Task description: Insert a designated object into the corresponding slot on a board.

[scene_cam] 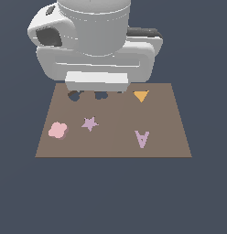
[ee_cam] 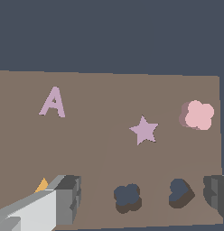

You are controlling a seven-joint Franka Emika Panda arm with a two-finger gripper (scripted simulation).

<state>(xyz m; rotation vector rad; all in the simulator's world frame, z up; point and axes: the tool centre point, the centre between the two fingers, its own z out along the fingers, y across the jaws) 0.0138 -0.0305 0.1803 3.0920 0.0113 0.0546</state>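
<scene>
The pale-pink flower piece (scene_cam: 57, 130) lies flat on the brown board (scene_cam: 115, 146) near its edge at the exterior view's left, and shows in the wrist view (ee_cam: 198, 114) too. The clover slot (ee_cam: 127, 196) is a dark hole at the board's far edge, next to the heart hole (ee_cam: 180, 193). In the exterior view the slot (scene_cam: 101, 95) is partly hidden under the arm's hand (scene_cam: 97, 81). My gripper (ee_cam: 142, 189) is open and empty. It hovers over the two holes, well apart from the pink piece. Its fingers (ee_cam: 66, 198) stand wide.
A lilac star (scene_cam: 90, 123) lies beside the pink piece. A lilac letter A (scene_cam: 142, 138) and an orange triangle (scene_cam: 141, 96) sit toward the exterior view's right. The heart hole (scene_cam: 74, 96) is left of the slot. The arm's body covers the board's far edge.
</scene>
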